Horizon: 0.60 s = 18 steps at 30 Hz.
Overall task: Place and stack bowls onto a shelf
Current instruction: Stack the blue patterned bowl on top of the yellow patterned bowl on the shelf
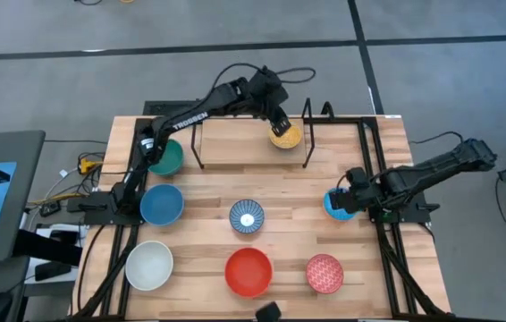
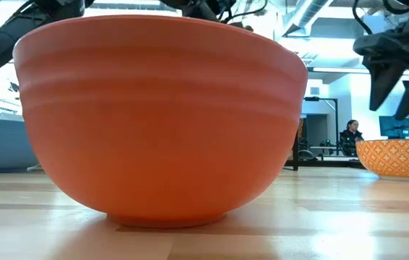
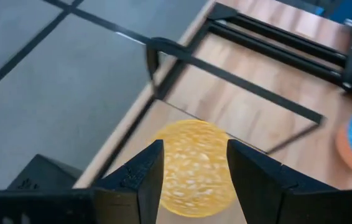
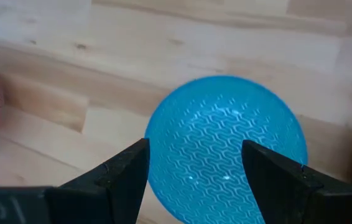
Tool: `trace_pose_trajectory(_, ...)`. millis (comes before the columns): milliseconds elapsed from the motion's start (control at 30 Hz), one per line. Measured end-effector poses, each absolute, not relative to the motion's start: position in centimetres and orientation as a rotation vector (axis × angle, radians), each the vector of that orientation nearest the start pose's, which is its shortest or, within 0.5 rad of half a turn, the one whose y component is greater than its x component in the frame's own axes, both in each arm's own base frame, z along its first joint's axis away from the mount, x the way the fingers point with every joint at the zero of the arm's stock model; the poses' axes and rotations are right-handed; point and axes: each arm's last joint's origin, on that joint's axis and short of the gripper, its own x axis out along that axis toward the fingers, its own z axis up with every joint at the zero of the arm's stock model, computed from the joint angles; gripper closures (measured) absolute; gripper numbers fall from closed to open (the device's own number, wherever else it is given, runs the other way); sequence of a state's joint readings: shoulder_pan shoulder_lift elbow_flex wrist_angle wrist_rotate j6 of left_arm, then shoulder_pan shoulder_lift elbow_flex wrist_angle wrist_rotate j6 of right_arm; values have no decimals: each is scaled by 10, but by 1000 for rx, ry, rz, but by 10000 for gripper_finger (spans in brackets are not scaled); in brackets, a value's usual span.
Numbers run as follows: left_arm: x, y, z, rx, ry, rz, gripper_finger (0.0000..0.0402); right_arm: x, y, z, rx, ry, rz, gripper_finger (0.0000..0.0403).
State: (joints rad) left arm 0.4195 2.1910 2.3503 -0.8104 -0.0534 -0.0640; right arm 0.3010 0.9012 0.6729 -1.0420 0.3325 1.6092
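Note:
The yellow bowl [image 1: 285,137] sits on the shelf [image 1: 235,143], the light plank at the table's far side, close to its right wire bracket [image 1: 308,134]. My left gripper [image 1: 278,121] hovers open just above the yellow bowl [image 3: 194,168], one finger over each side [image 3: 194,149]. My right gripper [image 1: 351,190] hangs open over a patterned blue bowl [image 1: 336,205] near the table's right edge; its fingers [image 4: 194,152] frame the blue bowl [image 4: 226,143] without touching it. The blue bowl rests on its base on the tabletop.
On the tabletop stand a green bowl [image 1: 166,157], a second blue bowl [image 1: 161,204], a white bowl [image 1: 149,266], a blue-and-white patterned bowl [image 1: 247,216], a red bowl [image 1: 248,271] and a pink-red patterned bowl [image 1: 324,273]. The red bowl [image 2: 161,115] fills the low view. A person [image 2: 350,137] sits far behind.

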Motion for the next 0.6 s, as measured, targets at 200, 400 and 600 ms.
trace_pose_trajectory(200, 457, 154, 358, -198, 628, 403, 242, 123, 45, 206, 1010, 891, -928, 122)
trace_pose_trajectory(400, 438, 106, 412, -158, 494, 370, 242, 116, 57, 197, 1026, 890, -900, 122)
trace_pose_trajectory(600, 415, 79, 423, -100, 493, 415, 242, 116, 59, 197, 1057, 868, -909, 122)
